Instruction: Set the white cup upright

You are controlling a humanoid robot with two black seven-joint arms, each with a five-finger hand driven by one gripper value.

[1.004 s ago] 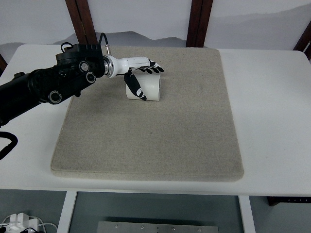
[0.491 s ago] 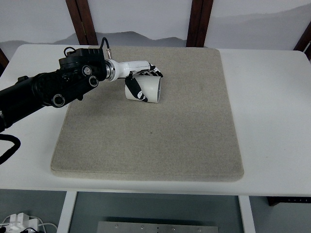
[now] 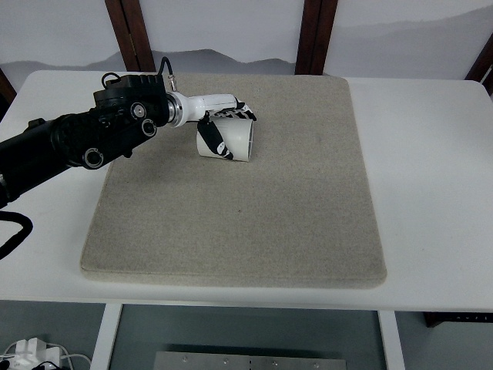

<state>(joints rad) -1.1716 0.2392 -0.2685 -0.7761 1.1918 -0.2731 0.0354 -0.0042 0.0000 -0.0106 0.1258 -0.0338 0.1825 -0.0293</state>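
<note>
The white table [image 3: 431, 154] filled nearly the whole view, and most of its top was covered by a large square grey mat [image 3: 246, 208], probably laid there to give grip and keep a rolling thing from sliding off. Behind the table, toward twelve o'clock, stood a pale wall with dark wooden posts [image 3: 312, 35]. Under the near edge, a white table leg and a white power strip showed on the floor at about seven o'clock.

The left arm [image 3: 77, 139] reached in from nine o'clock, low across the mat, toward the far left part of it. That low, sideways approach suited a thing lying down rather than standing.

The white cup [image 3: 231, 140] lay on its side on the mat at roughly eleven o'clock from the mat's centre, its body pointing toward four o'clock, not yet upright. The left hand [image 3: 223, 123] was clamped on it: the fingers [image 3: 243, 114] curled over its top and the thumb pressed down its near side. Such a wrap across the barrel would let the wrist roll the cup onto its base, I judged.

The right arm was out of sight.
</note>
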